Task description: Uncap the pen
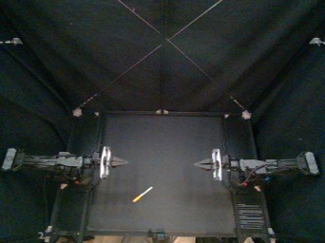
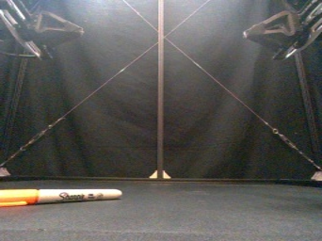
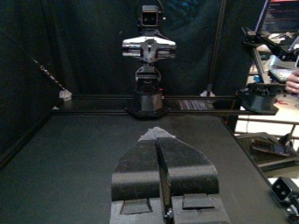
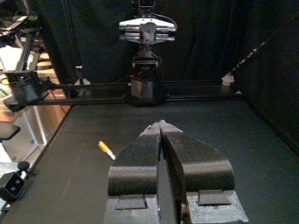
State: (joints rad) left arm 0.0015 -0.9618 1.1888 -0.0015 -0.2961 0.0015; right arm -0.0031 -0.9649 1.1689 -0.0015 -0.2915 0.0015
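Marker pen (image 1: 143, 195) — white barrel, orange cap toward the front left — is seen lying flat on the black table (image 1: 178, 138), near the front edge and left of the middle, touched by neither arm. The left gripper (image 1: 124, 163) and right gripper (image 1: 200, 163) are held level and raised at the table's sides, tips pointed at each other — both pairs of jaws pressed together, gripping nothing.
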